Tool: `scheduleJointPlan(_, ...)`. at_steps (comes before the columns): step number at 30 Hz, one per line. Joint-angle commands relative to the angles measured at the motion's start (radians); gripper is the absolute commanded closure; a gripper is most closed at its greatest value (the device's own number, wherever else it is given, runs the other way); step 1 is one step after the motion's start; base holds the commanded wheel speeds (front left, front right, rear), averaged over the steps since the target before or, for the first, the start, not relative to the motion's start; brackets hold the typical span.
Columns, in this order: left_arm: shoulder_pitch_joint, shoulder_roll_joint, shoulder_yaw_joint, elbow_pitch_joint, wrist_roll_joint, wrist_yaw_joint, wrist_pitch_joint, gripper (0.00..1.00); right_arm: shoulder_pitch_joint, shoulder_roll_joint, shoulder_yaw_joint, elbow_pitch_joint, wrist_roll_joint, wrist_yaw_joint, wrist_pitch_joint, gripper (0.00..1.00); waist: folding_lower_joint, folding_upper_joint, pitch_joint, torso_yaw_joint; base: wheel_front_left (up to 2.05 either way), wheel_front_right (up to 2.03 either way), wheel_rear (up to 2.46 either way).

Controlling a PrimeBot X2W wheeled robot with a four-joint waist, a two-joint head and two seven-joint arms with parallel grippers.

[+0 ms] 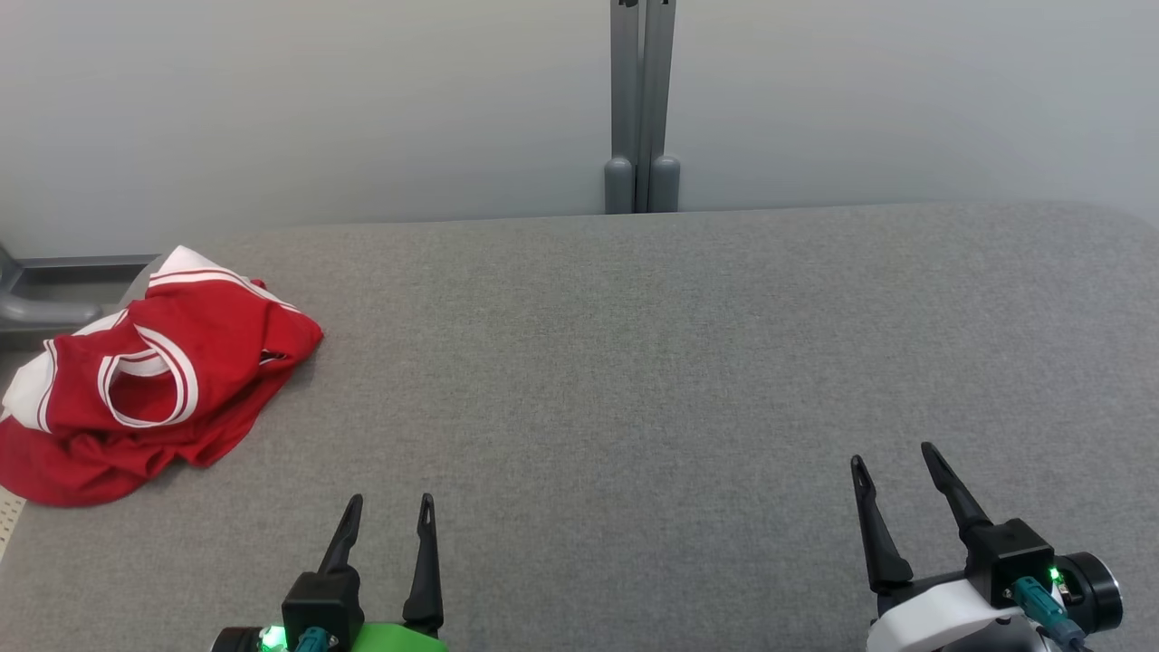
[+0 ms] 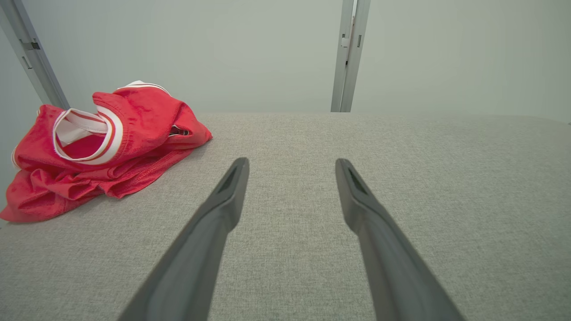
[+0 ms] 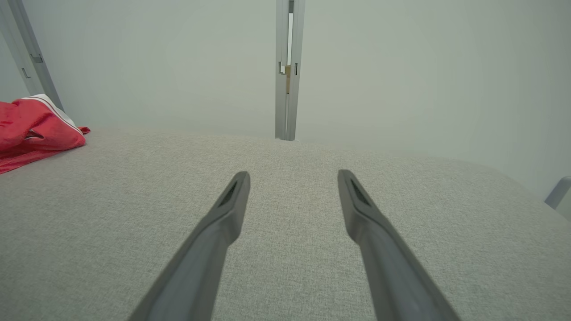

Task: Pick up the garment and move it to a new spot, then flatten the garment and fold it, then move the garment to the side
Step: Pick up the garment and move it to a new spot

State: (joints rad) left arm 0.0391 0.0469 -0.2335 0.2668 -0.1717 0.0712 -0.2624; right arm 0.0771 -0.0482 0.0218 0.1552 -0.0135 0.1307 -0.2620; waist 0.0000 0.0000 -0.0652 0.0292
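Observation:
The garment [image 1: 149,380] is a red top with white-and-red trim, lying crumpled at the far left edge of the grey fabric table [image 1: 634,362]. In the left wrist view the garment [image 2: 105,147] sits ahead and to the left; in the right wrist view a part of the garment [image 3: 33,131] shows at the left edge. My left gripper [image 1: 389,501] hangs open near the front edge, right of the garment and apart from it, nothing between its fingers. My right gripper [image 1: 892,455] stands open at the front right, also empty. Left gripper [image 2: 292,162] and right gripper [image 3: 293,174] hover over bare cloth.
A grey post [image 1: 641,109] rises behind the table's back edge against a pale wall. A grey rail [image 1: 54,299] lies beyond the table's left end. The garment overhangs the left edge slightly.

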Motion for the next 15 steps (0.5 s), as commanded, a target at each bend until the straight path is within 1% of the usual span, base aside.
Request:
scheduleJointPlan(1,0.015,0.006,0.001,0.003,0.006,-0.002,-0.004,0.0,0.012,-0.004,0.0,-0.001,-0.001,0.0,-0.005,0.0,0.0,0.0,0.0,0.001,0.0,0.0,0.0)
scheduleJointPlan(6,0.014,0.006,0.001,0.004,0.007,-0.002,-0.004,0.0,0.015,-0.004,-0.003,-0.001,-0.001,0.0,-0.005,0.0,0.0,0.0,0.0,0.006,0.0,0.0,0.0)
scheduleJointPlan(9,0.007,0.006,0.0,0.007,0.009,-0.006,-0.004,0.0,0.02,-0.004,-0.008,-0.003,0.001,0.0,-0.005,0.0,0.0,0.0,-0.001,0.023,0.0,0.0,0.0)
scheduleJointPlan(12,-0.003,0.006,-0.003,0.007,0.014,-0.008,-0.004,0.0,0.021,-0.004,-0.015,-0.005,0.004,0.0,-0.004,0.0,0.0,0.0,0.0,0.058,0.0,0.0,0.0)
scheduleJointPlan(15,-0.012,0.007,0.002,0.006,0.023,-0.006,-0.004,0.0,0.02,-0.003,-0.02,-0.01,-0.002,0.0,-0.004,0.0,0.0,0.0,0.003,0.114,0.0,0.0,0.0)
